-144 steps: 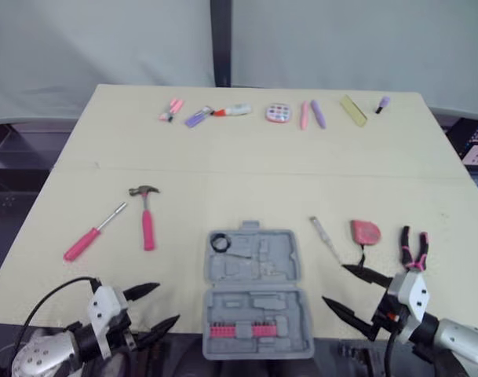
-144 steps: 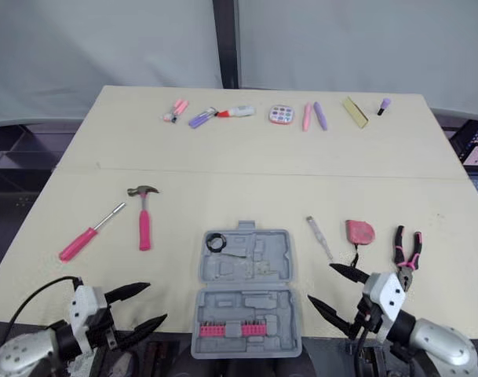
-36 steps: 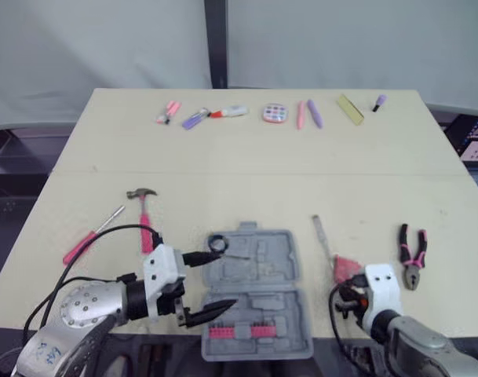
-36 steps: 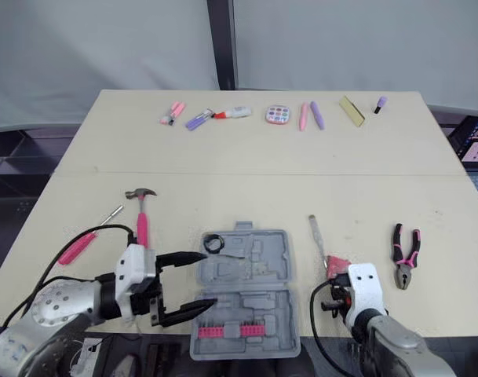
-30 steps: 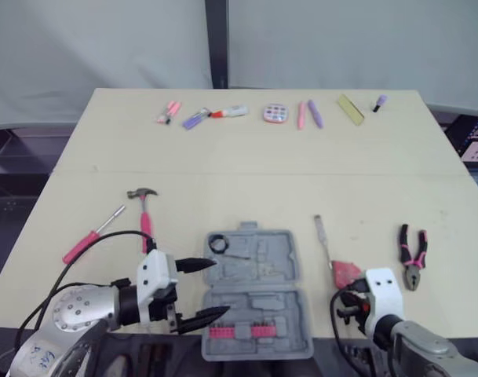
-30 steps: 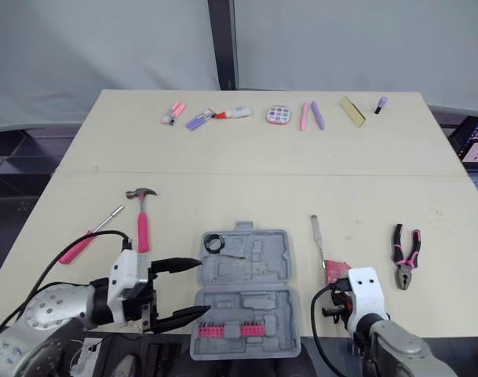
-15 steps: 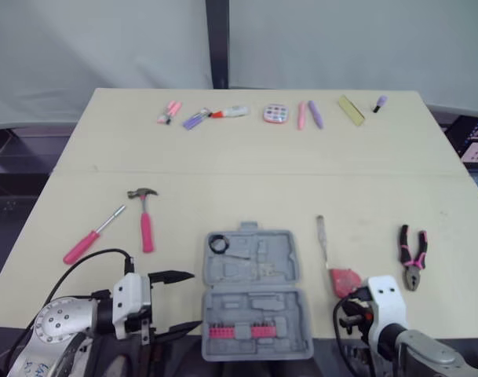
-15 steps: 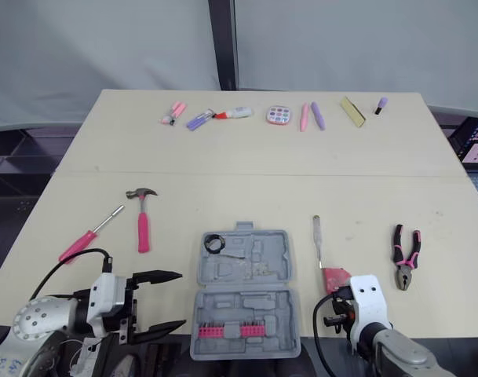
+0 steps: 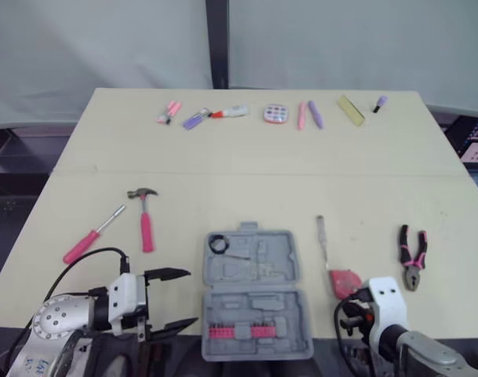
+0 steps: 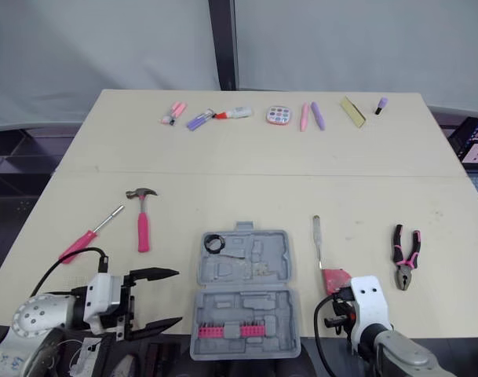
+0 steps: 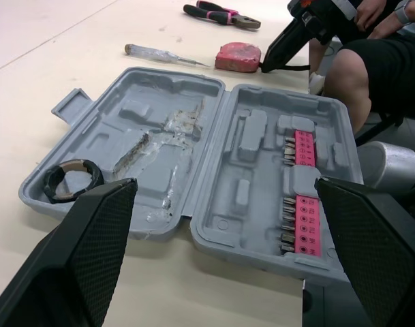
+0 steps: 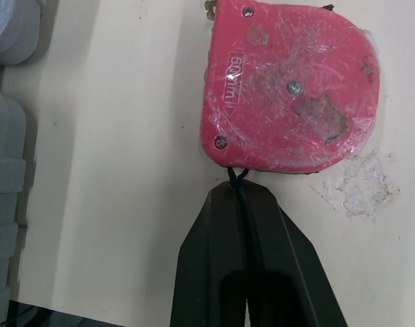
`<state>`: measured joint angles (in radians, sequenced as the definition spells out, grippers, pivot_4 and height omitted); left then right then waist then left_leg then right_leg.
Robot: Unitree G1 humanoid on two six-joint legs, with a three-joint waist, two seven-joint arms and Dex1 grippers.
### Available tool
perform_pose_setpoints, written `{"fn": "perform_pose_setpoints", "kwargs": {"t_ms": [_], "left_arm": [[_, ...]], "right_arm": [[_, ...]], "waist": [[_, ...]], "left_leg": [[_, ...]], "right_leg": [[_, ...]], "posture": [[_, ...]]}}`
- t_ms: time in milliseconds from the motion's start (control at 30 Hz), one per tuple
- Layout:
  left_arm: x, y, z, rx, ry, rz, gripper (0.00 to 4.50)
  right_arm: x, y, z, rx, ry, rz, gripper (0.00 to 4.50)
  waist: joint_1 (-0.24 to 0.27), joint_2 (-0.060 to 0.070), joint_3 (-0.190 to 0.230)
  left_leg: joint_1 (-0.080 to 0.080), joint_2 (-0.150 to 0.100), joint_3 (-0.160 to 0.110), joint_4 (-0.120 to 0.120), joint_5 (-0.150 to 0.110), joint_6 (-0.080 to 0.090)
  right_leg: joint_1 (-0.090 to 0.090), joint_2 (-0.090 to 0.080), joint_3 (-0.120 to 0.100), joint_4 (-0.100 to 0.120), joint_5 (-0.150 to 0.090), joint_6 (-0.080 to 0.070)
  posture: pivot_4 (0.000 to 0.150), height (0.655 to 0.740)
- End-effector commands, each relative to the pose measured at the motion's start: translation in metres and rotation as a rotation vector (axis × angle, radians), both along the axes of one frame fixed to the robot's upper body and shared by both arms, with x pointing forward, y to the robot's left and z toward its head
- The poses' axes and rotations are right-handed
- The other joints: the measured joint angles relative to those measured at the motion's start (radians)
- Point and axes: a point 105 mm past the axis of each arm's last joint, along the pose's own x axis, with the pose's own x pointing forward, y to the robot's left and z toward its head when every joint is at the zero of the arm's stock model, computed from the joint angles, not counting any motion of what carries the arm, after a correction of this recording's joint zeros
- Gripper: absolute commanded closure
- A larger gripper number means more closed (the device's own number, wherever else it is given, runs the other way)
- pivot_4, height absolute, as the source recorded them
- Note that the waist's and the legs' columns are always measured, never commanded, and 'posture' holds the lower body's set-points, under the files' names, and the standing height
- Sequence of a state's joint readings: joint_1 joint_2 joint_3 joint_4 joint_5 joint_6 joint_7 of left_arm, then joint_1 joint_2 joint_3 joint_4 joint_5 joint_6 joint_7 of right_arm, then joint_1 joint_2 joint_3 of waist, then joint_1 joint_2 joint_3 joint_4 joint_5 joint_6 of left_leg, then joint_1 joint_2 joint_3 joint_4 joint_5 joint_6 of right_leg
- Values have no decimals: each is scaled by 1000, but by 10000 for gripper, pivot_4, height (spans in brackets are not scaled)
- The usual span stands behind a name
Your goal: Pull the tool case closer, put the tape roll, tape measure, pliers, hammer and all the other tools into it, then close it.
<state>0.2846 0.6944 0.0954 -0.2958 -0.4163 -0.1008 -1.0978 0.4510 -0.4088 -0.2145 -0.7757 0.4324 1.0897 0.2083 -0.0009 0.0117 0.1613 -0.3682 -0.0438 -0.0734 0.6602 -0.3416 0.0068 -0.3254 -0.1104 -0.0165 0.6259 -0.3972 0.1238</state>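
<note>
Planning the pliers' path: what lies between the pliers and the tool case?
The red tape measure and a thin screwdriver, seen in the left eye view.

Looks like a robot test lab: one plain pale table (image 9: pixel 246 153), grey curtains (image 9: pixel 97 47) across the top of the frame split by a dark post (image 9: pixel 217 43), small items (image 9: pixel 275 114) lined up neatly along the far edge, a seated person (image 11: pixel 371 61) close by.

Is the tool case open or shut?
Open. The case lies flat with both moulded halves facing up, a tape roll in the far one.
</note>
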Motion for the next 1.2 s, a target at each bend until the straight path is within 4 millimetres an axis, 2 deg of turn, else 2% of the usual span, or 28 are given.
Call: {"fn": "perform_pose_setpoints", "kwargs": {"t_ms": [33, 100, 200, 433, 600, 733, 833, 933, 1200], "left_arm": [[-1, -2, 1, -8, -8, -13, 0], [-1, -3, 1, -12, -7, -15, 0], [0, -4, 0, -18, -3, -15, 0], [3, -6, 1, -27, -14, -10, 0], [4, -9, 3, -22, 5, -46, 0], [7, -11, 9, -29, 10, -63, 0], [8, -14, 15, -23, -5, -86, 0], [10, -16, 22, -27, -20, -92, 0], [10, -20, 32, -29, -37, -115, 0]], "right_arm": [[-7, 0, -3, 18, 33, 2, 44467], [-6, 2, -2, 35, 29, 2, 44467], [-4, 5, 6, 88, 16, -5, 35804], [-9, 7, 24, 126, 31, 63, 1611], [-21, -5, 35, 145, 84, 168, 679], [-21, -7, 55, 101, 36, 390, 679], [-13, -7, 68, 42, -79, 553, 679], [4, -19, 71, -50, -135, 670, 679], [40, -42, 64, -264, -157, 951, 679]], "waist": [[0, 0, 0], [0, 0, 0], [0, 0, 0], [-1, 0, 0], [0, 1, 0], [0, 1, 1], [0, -1, 1], [-1, -1, 1], [-1, -1, 1]], "left_leg": [[0, 0, 0, 0, 0, 0], [0, 0, 0, 0, 0, 0], [0, 0, 0, 0, 0, 0], [0, 0, 0, 0, 0, 0], [0, 0, 0, 0, 0, 0], [0, 0, 1, 1, 0, 1], [0, 0, 1, 1, 0, 1], [0, 1, 1, 1, 0, 1], [0, 2, 2, 2, 0, 1]], "right_leg": [[0, 0, 0, 0, 0, 0], [0, 0, 0, 0, 0, 0], [0, 0, 0, 0, 0, 0], [0, 0, 0, 0, 0, 0], [0, 1, 0, 0, 0, 0], [1, 2, -2, 0, 0, 0], [2, 4, -2, -1, 0, 0], [2, 5, -3, -1, 0, 1], [2, 6, -5, -1, 0, 1]], "posture": [[1500, 7400], [1500, 7400], [1500, 7400], [1500, 7400], [1500, 7400], [1500, 7400], [1500, 7400], [1500, 7400], [1500, 7400]]}}
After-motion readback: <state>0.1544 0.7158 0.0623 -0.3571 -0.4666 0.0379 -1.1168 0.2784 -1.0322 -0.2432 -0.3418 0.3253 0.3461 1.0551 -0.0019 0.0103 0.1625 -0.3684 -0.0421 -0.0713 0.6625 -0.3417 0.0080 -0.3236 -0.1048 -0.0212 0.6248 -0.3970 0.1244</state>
